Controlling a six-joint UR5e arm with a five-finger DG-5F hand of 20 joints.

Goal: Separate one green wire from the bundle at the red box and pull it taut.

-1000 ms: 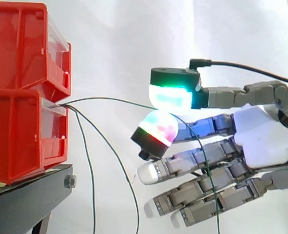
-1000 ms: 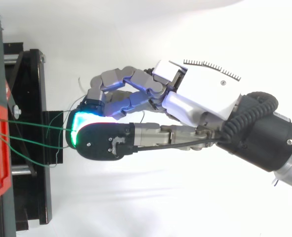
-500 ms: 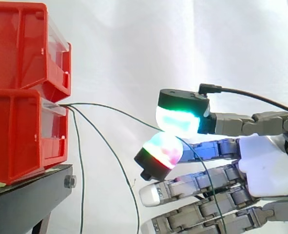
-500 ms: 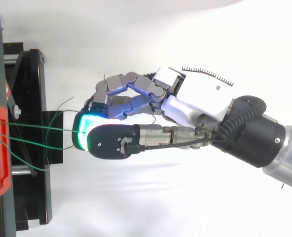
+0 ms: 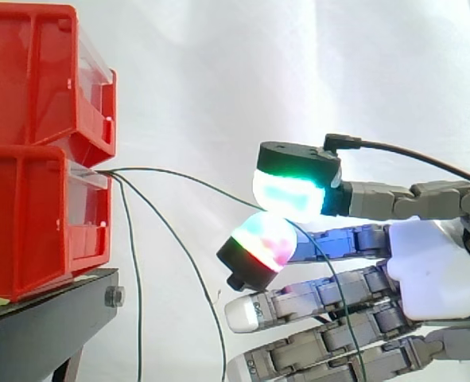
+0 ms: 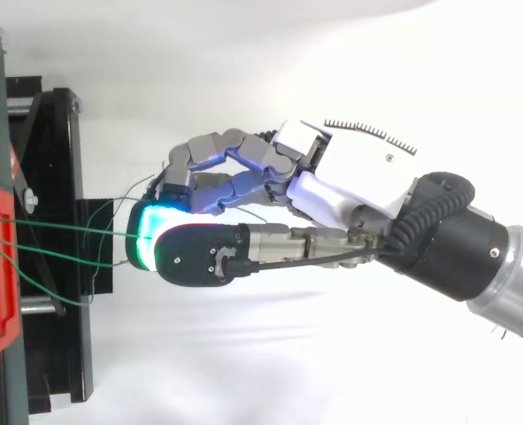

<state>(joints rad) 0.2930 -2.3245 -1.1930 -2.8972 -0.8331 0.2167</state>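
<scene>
White curtain [image 5: 298,64] behind, my hand [image 5: 433,263] pinches one green wire [image 5: 151,169] that runs over from the red box [image 5: 28,215].

Three thin, dark green wires [image 5: 114,173] leave the front lip of the red box [image 5: 36,227] from one spot. The upper wire [image 5: 195,177] runs out nearly level, then slopes gently down in a slight bow, not quite straight, to pass between the glowing pads [image 5: 286,195] of the hand [image 5: 433,263], which pinch it; past them it hangs on downward. The steep wire [image 5: 137,294] droops almost straight down, and the slanting wire [image 5: 191,267] falls away to the right, both slack
</scene>
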